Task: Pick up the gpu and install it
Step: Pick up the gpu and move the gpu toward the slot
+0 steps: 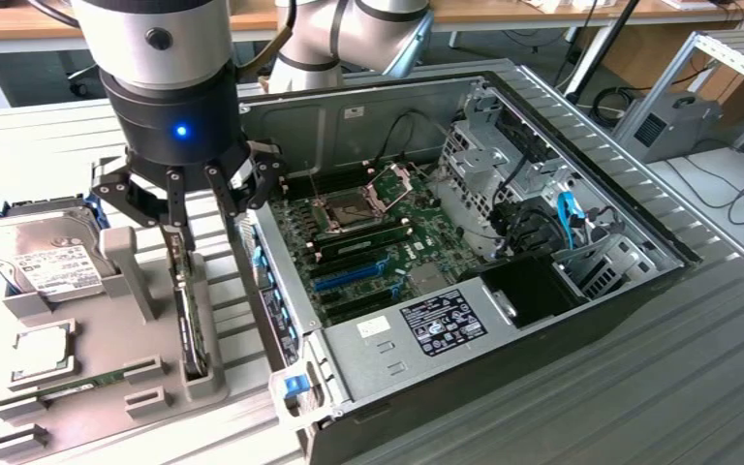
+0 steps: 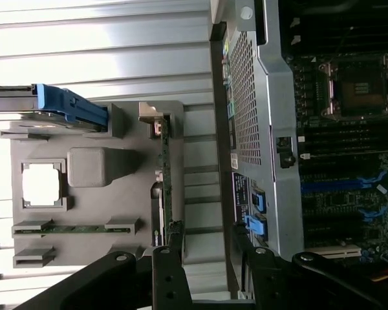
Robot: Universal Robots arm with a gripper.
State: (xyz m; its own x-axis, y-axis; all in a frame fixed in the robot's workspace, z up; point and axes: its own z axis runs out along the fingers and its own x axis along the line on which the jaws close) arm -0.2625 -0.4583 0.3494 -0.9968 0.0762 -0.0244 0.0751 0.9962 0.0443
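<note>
my claw (image 2: 213,278) is closest to the lens. its dark links and fingers (image 2: 170,271) are spread part way and grip nothing. in the exterior view it hangs over the upper end of the gpu (image 1: 190,320), with fingers on either side of the card's top edge. i cannot tell whether a pad touches the card.

1. gpu. it stands on its long edge in a slot of the grey holder (image 1: 113,310), on the side nearest the case (image 1: 333,116). i judge that this stance offers a thin edge my fingers can straddle from above.

2. holder. it also carries the drive (image 1: 39,260), the cpu (image 1: 39,347) and the ram (image 1: 81,383). each has its own recess, well apart from the gpu, probably so i can reach one part without disturbing the others.

3. case. it lies on its side with the lid off and the board (image 1: 372,242) facing up, which leaves the slots open to a straight descent. no card stands in the blue slots (image 1: 346,276), so the install is not yet done.

4. worktop (image 1: 631,387). it is ribbed grey metal, with the holder and case just beside each other on it.

5. room. wooden desks stand behind. cables, a grey box (image 1: 669,126) and a metal frame (image 1: 734,58) are at the exterior view's right.
</note>
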